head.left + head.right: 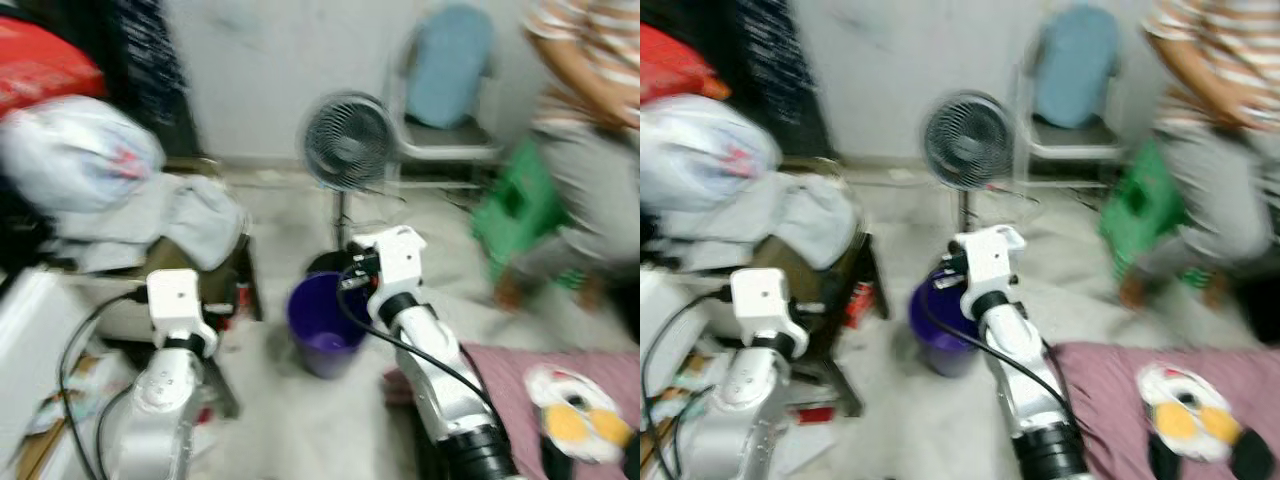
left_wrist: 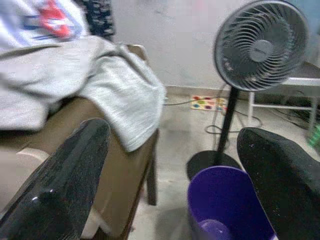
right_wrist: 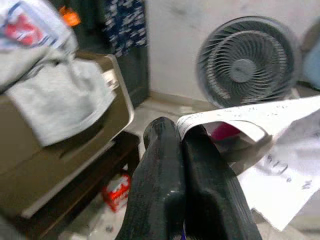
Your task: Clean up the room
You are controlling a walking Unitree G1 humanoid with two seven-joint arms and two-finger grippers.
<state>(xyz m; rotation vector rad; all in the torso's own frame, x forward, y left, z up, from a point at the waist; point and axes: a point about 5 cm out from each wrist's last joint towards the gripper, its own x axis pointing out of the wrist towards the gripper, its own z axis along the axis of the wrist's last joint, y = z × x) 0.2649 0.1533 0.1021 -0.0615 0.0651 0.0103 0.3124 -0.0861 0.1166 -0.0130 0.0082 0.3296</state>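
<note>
Floor (image 1: pixel 300 430) of pale stone spreads under a cluttered room, blurred in the head views. On the robot's left a brown cabinet (image 2: pixel 125 175) carries a heap of grey cloth (image 2: pixel 115 85) and a white bag (image 1: pixel 80 150) on top. A person in a striped top (image 1: pixel 590 60) sits at the far right beside a green stool (image 1: pixel 515 205), with a blue-backed chair (image 1: pixel 445 70) against the wall. A maroon blanket (image 1: pixel 540 385) lies at lower right with a white and yellow soft toy (image 1: pixel 575 410) on it. A standing fan (image 1: pixel 348 140) rises just behind a purple bin (image 1: pixel 322 325) on the floor.

The right gripper (image 3: pixel 182 145) is held over the purple bin, its two black fingers pressed together on a sheet of white paper (image 3: pixel 270 145) that hangs crumpled from the tips. The left gripper (image 2: pixel 175 165) hovers near the cabinet with its fingers (image 2: pixel 75 170) spread wide and nothing between them, facing the bin and fan.
</note>
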